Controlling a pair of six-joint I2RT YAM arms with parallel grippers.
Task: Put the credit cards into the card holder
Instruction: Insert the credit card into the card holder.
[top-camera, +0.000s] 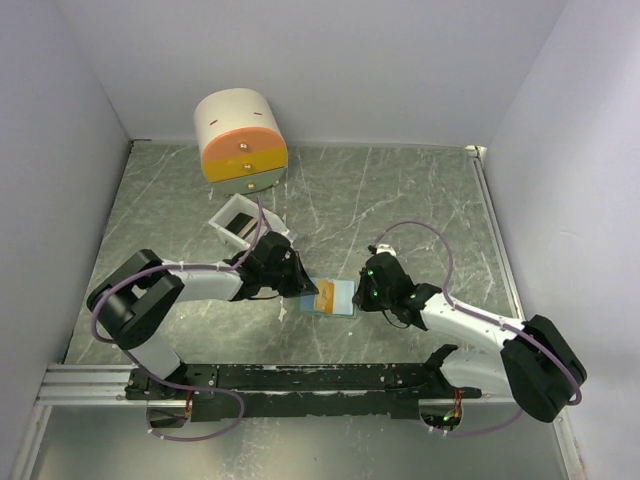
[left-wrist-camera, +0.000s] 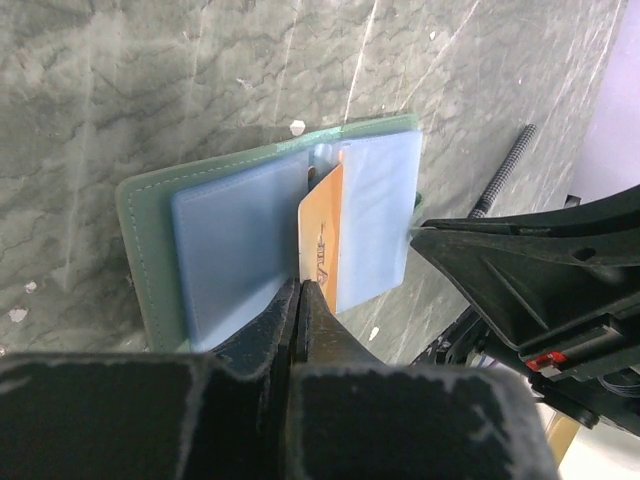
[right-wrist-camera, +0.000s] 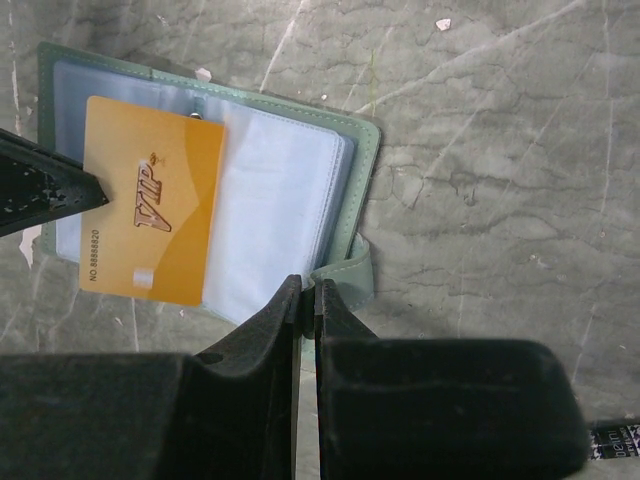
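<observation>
We see the card holder (right-wrist-camera: 366, 165) lying open on the grey-green marbled table (right-wrist-camera: 500, 150), in the middle of the top view between the two arms; its green cover faces down and its pale blue sleeves face up. The orange-yellow card (right-wrist-camera: 150, 215), printed VIP, lies over the holder's left leaf in the right wrist view, and its lower end sticks out past the holder's bottom edge.

The left gripper (left-wrist-camera: 301, 288) has its jaws pressed together on the edge of that card; in the right wrist view its black tip meets the middle of the card's left side. The right gripper (right-wrist-camera: 306, 288) also has its jaws pressed together, its tips at the lower edge of the holder's right leaf, just beside the small clasp strap (right-wrist-camera: 345, 278); we cannot tell whether it pinches a sleeve or only touches it.

In the upper left of the top view stands the cream cylinder (top-camera: 238, 125) with orange and yellow drawer fronts; just below it sits the white open box (top-camera: 219, 225) with something dark inside, close behind the left arm and well apart from the holder.
</observation>
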